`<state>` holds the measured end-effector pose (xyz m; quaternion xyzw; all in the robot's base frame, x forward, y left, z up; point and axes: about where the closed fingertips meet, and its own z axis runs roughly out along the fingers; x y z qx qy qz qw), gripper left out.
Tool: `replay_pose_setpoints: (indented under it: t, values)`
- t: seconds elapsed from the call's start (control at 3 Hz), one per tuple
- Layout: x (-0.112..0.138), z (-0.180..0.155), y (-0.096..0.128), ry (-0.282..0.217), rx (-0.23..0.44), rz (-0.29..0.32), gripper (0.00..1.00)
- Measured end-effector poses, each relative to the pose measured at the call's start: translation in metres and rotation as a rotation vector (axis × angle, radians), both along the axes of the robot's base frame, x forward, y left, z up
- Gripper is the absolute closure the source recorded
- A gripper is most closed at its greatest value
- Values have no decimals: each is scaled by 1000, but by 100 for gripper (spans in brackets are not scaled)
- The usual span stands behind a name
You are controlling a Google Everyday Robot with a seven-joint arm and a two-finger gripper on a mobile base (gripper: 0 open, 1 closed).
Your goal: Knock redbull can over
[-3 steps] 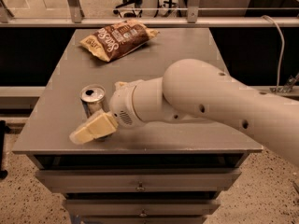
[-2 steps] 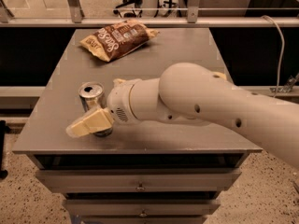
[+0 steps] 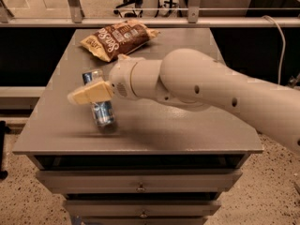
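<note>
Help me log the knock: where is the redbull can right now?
In the camera view, the redbull can sits tilted at the front-left of the table, just behind the hand crossing its middle, with the chip bag farther back.

Grey drawer cabinet [image 3: 164,131], speckled floor [image 3: 274,193]

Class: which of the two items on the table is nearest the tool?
The redbull can, tilted, directly behind the tool at the left of the table; the brown chip bag lies apart, farther back.
</note>
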<state>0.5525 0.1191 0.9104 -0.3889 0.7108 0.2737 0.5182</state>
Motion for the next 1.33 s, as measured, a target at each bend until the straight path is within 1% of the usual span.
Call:
replay_pose_setpoints:
  t: [0.33,0.67,1.0,1.33]
  values:
    - [36,25,8,-58,18,-19,0]
    - [58,32,14,-82,10,-22,0]
    - [57,22,9,-78,-8,-4,0]
    - [46,14,-25,-86,-38,14,0]
